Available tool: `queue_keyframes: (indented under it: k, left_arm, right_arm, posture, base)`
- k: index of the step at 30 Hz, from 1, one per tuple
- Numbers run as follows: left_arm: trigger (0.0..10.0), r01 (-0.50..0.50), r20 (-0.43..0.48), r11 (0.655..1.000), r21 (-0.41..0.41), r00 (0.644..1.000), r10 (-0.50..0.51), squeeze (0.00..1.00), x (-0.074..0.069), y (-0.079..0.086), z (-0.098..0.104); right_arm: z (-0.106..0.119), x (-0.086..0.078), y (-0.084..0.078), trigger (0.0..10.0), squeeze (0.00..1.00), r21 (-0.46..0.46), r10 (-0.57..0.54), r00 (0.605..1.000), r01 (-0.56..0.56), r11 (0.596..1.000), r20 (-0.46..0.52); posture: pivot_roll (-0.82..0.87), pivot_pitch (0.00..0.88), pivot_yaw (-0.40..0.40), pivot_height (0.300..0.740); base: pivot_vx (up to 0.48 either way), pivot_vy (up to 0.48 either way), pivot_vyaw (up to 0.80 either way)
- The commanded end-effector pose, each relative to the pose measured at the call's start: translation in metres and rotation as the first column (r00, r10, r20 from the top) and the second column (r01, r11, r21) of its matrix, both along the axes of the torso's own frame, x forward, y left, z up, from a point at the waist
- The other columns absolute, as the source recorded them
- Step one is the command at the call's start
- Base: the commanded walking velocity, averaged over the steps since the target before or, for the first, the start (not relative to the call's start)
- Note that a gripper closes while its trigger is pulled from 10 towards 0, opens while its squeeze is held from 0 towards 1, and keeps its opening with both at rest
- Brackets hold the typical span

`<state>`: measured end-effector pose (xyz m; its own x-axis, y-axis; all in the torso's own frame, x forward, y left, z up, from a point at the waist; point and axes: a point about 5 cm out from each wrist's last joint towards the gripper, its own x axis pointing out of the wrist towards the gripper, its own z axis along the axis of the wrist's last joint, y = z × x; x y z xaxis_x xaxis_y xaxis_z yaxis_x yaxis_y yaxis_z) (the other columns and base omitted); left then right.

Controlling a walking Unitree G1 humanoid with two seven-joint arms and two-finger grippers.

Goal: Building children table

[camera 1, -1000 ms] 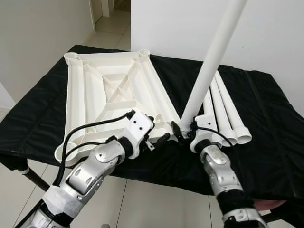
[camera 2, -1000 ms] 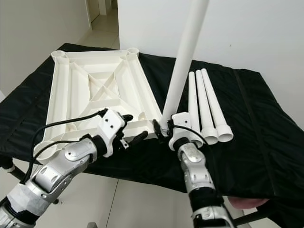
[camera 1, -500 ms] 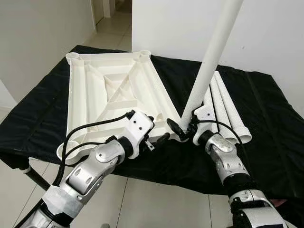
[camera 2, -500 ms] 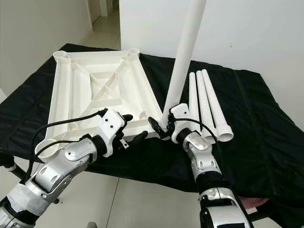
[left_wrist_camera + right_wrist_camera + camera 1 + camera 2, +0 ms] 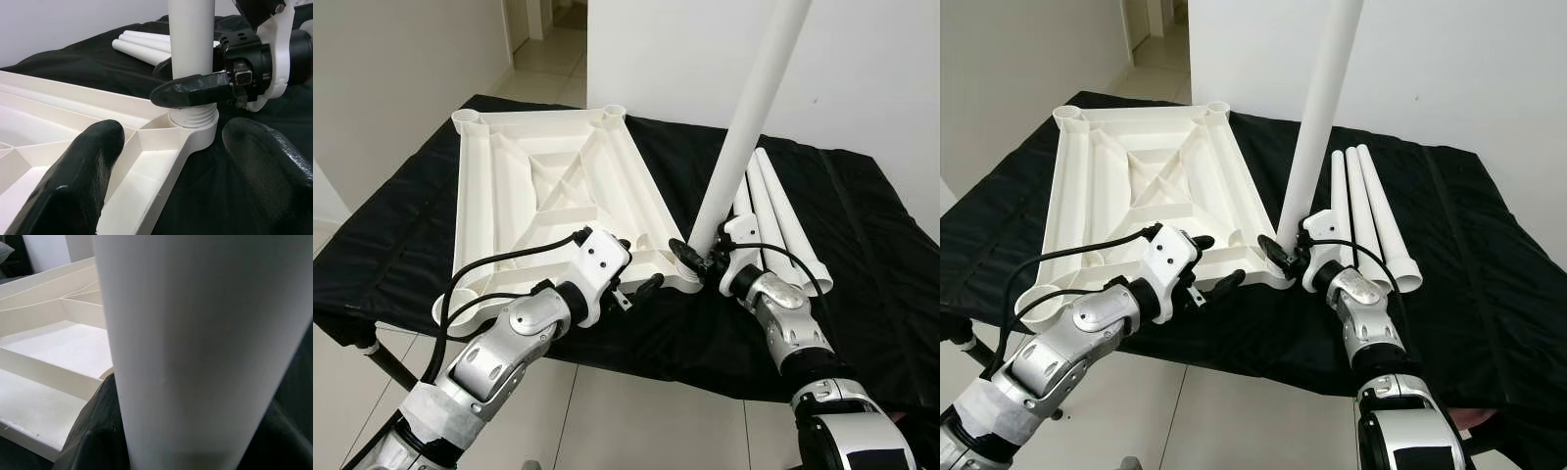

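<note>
Holding the leg (image 5: 752, 117) near its base, my right gripper (image 5: 700, 260) has its jaws clamped around the tube, whose threaded end sits in the near right corner socket of the upturned tabletop (image 5: 548, 196) on the black-draped surface (image 5: 862, 235). My left gripper (image 5: 641, 287) hovers just beside that corner, jaws apart, touching nothing I can see. Three spare legs (image 5: 781, 230) lie alongside on the cloth. To finish well, I judge the tube must stand square to the socket before turning, or the threads may cross; bracing the frame with the left would stop it spinning.
</note>
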<state>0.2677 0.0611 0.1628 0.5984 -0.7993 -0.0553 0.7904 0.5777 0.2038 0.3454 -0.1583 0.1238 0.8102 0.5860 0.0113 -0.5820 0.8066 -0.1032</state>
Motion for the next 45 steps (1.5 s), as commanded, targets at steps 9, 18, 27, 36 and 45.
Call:
queue_keyframes:
  k: [9, 18, 27, 36, 45]
  left_arm:
    - [10.0, 0.166, -0.039, 0.986, 0.026, 0.986, -0.165, 0.0, -0.01, -0.005, -0.004]
    - [10.0, 0.174, -0.041, 0.984, 0.028, 0.984, -0.173, 0.0, -0.011, -0.005, -0.005]
    - [10.0, 0.154, -0.034, 0.988, 0.024, 0.988, -0.153, 0.0, -0.01, -0.006, -0.006]
    - [10.0, 0.144, -0.033, 0.99, 0.01, 0.989, -0.143, 0.0, -0.009, -0.005, -0.004]
    - [10.0, 0.144, -0.031, 0.99, 0.007, 0.989, -0.143, 0.0, -0.008, -0.004, -0.003]
  right_arm:
    - [-0.022, -0.007, 0.0, 10.0, 0.0, 0.014, -0.147, 0.987, 0.148, 0.989, -0.069]
    - [-0.023, -0.015, 0.012, 10.0, 0.0, 0.073, -0.393, 0.914, 0.401, 0.913, -0.1]
    - [-0.022, -0.026, 0.032, 10.0, 0.0, 0.102, -0.576, 0.807, 0.588, 0.802, -0.128]
    - [-0.012, -0.03, 0.035, 10.0, 0.26, 0.131, -0.593, 0.799, 0.602, 0.788, -0.1]
    - [-0.003, -0.04, 0.029, 10.0, 1.0, 0.16, -0.564, 0.825, 0.563, 0.811, -0.045]
  posture:
    - [0.01, 0.0, -0.047, 0.74]
    - [0.0, 0.0, -0.05, 0.74]
    - [0.0, 0.0, -0.059, 0.74]
    - [0.0, 0.0, -0.064, 0.74]
    - [0.0, 0.0, -0.059, 0.74]
  base:
    - [0.0, 0.0, 0.0]
    - [0.0, 0.0, 0.0]
    - [0.0, 0.0, 0.0]
    - [0.0, 0.0, 0.0]
    - [0.0, 0.0, 0.0]
